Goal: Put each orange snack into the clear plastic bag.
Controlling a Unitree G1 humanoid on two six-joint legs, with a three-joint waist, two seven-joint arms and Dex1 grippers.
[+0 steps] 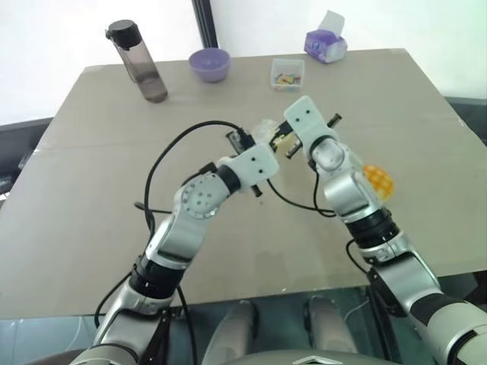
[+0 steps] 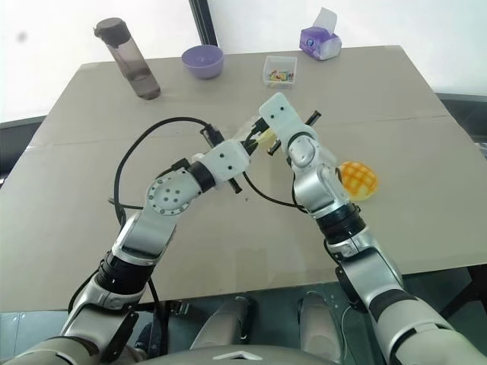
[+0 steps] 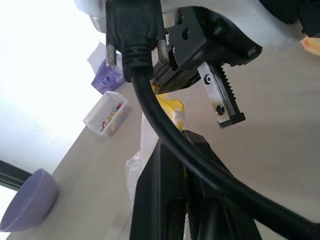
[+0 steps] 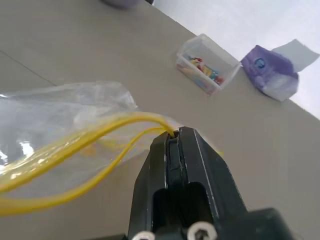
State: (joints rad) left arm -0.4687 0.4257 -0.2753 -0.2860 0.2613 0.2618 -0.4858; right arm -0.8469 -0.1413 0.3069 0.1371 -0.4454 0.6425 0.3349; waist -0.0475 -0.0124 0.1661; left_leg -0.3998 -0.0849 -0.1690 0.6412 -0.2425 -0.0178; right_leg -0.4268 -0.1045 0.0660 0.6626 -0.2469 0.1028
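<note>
Both grippers, left gripper (image 3: 172, 200) and right gripper (image 4: 176, 142), are clamped on the clear plastic bag (image 4: 65, 135), held up between them over the table (image 1: 91, 190). The orange snack (image 2: 358, 180) lies beside the right forearm, nearer that arm.

A plain room — tan table (image 1: 114, 228) with water bottle (image 1: 139, 61), purple bowl (image 1: 209, 64), tissue box (image 1: 326, 44) — which sort, unclear.

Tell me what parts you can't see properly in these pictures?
- Clear plastic bag: in the head views both arms cover most of it.
- Orange snack: in the left eye view the right arm hides part of it.
- Small clear box: its colourful bits are too small to name.
- Left claw: a black cable crosses it in the left wrist view.
</note>
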